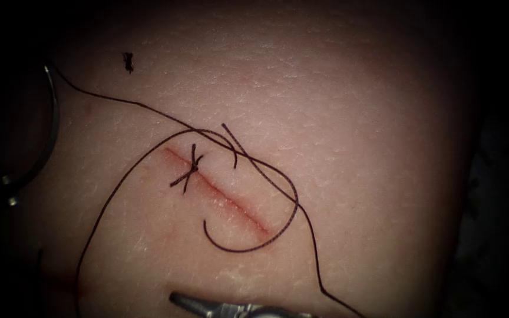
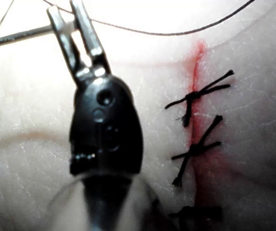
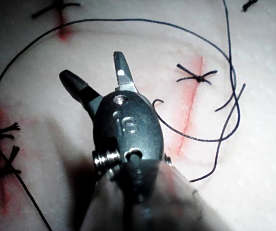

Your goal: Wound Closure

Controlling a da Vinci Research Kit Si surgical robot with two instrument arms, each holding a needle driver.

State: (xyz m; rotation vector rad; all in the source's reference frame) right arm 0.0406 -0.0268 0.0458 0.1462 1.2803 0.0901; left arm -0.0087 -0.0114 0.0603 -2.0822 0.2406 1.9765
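Needle (image 1: pixel 54 123), stiff and slippery, pinched near one end by left claw (image 2: pixel 64 14), outside tissue (image 1: pixel 354 118), left of cut (image 1: pixel 231 203); right claw (image 3: pixel 92 65) spread, empty.

The tissue (image 1: pixel 349 118) is pale pink with a fine crinkled skin texture. The cut (image 1: pixel 219 191) runs as a red line with a fainter pink blush along its edges. The thread (image 1: pixel 278 229) is dark purple-black, and the knot (image 1: pixel 191 171) is equally dark. The needle (image 1: pixel 53 126) is shiny silver-grey. The right tool (image 3: pixel 99 74) is grey metal with bright glints; the left tool (image 2: pixel 70 21) has silvery jaws on a glossy black wrist.
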